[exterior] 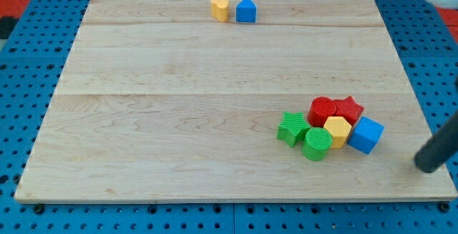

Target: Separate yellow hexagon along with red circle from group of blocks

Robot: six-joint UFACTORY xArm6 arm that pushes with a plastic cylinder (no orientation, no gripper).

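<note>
A cluster of blocks sits at the view's lower right on the wooden board (179,119). The yellow hexagon (337,130) lies in its middle. The red circle (323,110) touches it at the upper left. A red star (348,109) is at the upper right, a blue cube (366,134) to the right, a green circle (317,143) at the lower left and a green star (293,128) at the far left. My tip (428,165) is to the right of the cluster, below and right of the blue cube, apart from all blocks.
A yellow rounded block (220,8) and a blue pentagon-like block (246,10) stand side by side near the board's top edge. The board lies on a blue perforated base (28,119). The board's right edge is close to my tip.
</note>
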